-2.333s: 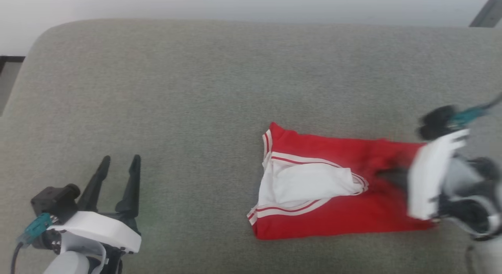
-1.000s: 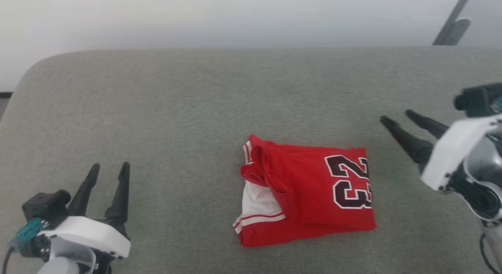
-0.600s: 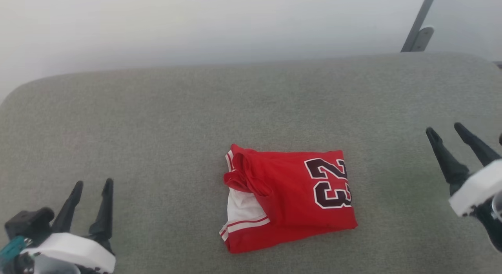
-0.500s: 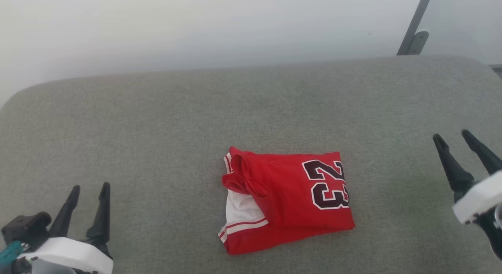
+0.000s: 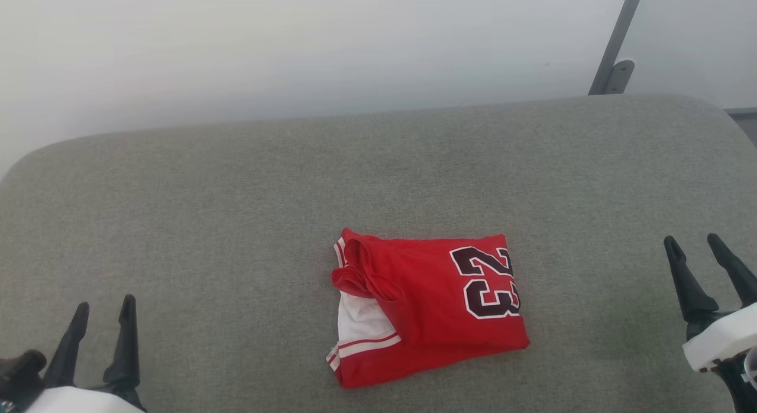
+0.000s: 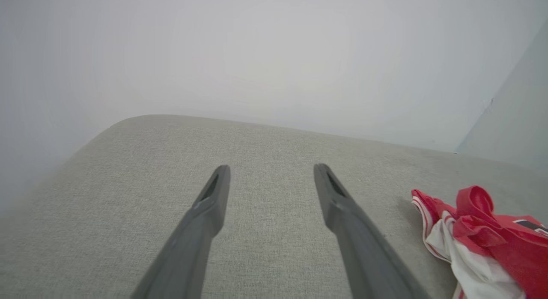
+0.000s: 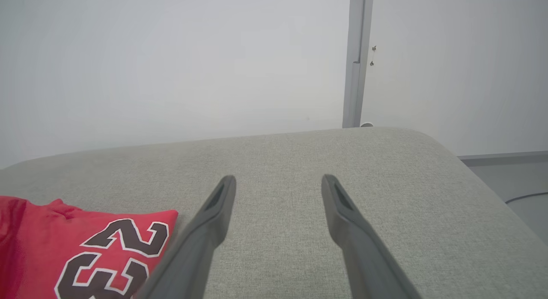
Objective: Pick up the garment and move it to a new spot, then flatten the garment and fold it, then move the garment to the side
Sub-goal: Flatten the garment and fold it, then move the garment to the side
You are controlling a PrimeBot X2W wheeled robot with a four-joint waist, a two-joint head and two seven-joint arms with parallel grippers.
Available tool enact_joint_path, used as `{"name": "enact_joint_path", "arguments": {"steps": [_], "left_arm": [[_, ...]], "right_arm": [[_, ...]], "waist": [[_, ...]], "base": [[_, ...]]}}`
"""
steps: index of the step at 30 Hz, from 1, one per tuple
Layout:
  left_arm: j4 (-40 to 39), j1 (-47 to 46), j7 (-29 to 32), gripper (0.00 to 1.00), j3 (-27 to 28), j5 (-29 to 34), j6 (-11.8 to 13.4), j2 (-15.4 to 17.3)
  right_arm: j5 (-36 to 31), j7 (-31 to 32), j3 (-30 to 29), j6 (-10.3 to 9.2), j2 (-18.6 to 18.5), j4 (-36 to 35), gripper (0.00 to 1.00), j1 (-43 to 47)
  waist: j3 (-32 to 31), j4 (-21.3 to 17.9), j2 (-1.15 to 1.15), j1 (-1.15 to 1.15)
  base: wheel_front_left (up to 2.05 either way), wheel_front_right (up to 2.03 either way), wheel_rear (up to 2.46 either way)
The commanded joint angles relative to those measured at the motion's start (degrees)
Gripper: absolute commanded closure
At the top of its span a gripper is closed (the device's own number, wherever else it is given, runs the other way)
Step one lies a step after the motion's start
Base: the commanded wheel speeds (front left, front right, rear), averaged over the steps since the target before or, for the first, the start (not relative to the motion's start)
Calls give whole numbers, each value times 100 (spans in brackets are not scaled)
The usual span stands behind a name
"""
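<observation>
We saw the folded red "23" jersey (image 5: pixel 432 309) on the grey tabletop (image 5: pixel 236 194) between left claw (image 5: pixel 105 303) and right claw (image 5: pixel 691 239), both spread wide, holding nothing.

Before me spreads a grey fabric cushion (image 5: pixel 236 194) with rounded far corners, backed by a plain white wall (image 5: pixel 295 46). A grey metal post (image 5: pixel 618 34) rises behind its far right corner; 2 small screws (image 7: pixel 373 48) sit beside it. A dark cable (image 7: pixel 526 197) lies on the grey floor (image 7: pixel 509 177).

My right gripper (image 5: pixel 691 240) has left the garment (image 5: pixel 414 318) and drawn well clear to its right; the garment now lies folded over, "23" uppermost.
</observation>
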Motion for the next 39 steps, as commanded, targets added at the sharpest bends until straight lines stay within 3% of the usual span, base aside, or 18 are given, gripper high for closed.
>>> {"name": "enact_joint_path", "arguments": {"steps": [1, 14, 20, 28, 39], "left_arm": [[1, 45, -26, 0, 70, 83, -50, -22], [124, -56, -26, 0, 266, 381, -337, -234], [176, -136, -26, 0, 286, 435, -422, -301], [275, -264, -26, 0, 253, 526, -546, -400], [375, -582, -26, 0, 127, 711, -674, -676]], "right_arm": [[-13, -40, -31, -1, 10, 1, 0, 54], [-47, 150, -75, -1, 93, -56, 0, 117], [107, 535, 287, -1, 84, -185, 0, -37], [651, 1614, 905, -1, -115, -386, 0, -296], [1149, 3691, 1305, -1, -583, -318, 0, -654]], "waist": [[-1, 6, 0, 0], [0, 117, 0, 0], [82, 353, 0, 0], [235, 827, 0, 0], [705, 1437, 0, 0]], "base": [[0, 0, 0], [0, 0, 0], [0, 0, 0], [0, 0, 0], [0, 0, 0]]}}
